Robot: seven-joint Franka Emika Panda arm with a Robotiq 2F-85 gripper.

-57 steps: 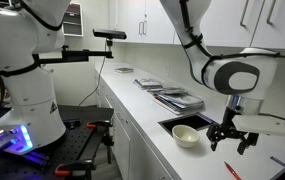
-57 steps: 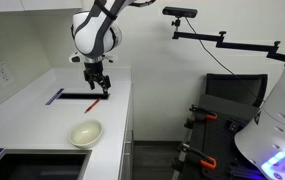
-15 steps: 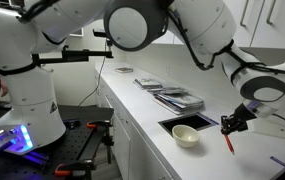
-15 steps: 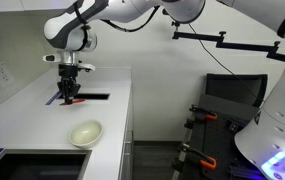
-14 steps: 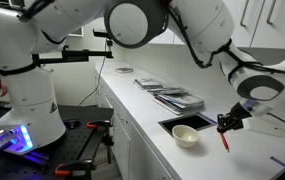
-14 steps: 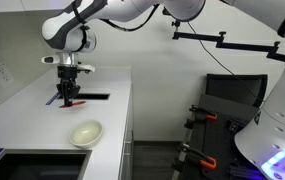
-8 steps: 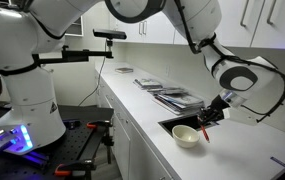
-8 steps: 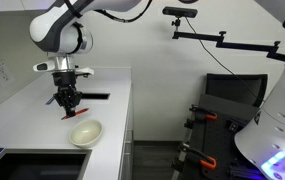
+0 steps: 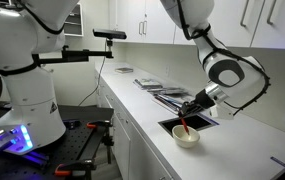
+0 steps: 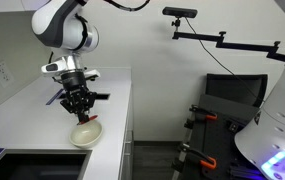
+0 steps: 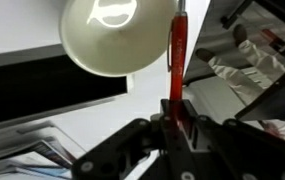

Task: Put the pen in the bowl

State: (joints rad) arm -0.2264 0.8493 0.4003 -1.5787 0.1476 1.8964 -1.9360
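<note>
My gripper (image 9: pixel 189 113) is shut on the red pen (image 9: pixel 185 126), which hangs point down from the jaws just above the cream-white bowl (image 9: pixel 186 138) on the white counter. In the other exterior view the gripper (image 10: pixel 81 108) hovers right over the bowl (image 10: pixel 86 133), and the pen there shows at the fingertips. From the wrist view the pen (image 11: pixel 177 48) sticks out from the shut gripper (image 11: pixel 175 108) and crosses the right rim of the bowl (image 11: pixel 116 35).
A black recessed sink (image 9: pixel 171 124) borders the bowl, also seen as the sink (image 10: pixel 37 164) at the counter's near end. Stacked papers (image 9: pixel 179 98) lie beyond it. A black strip (image 10: pixel 100 97) lies on the counter behind the gripper. Wall cabinets hang above.
The gripper carried the pen along the counter from its far part to the bowl and now hangs directly above it. It was open earlier and has since shut on the pen.
</note>
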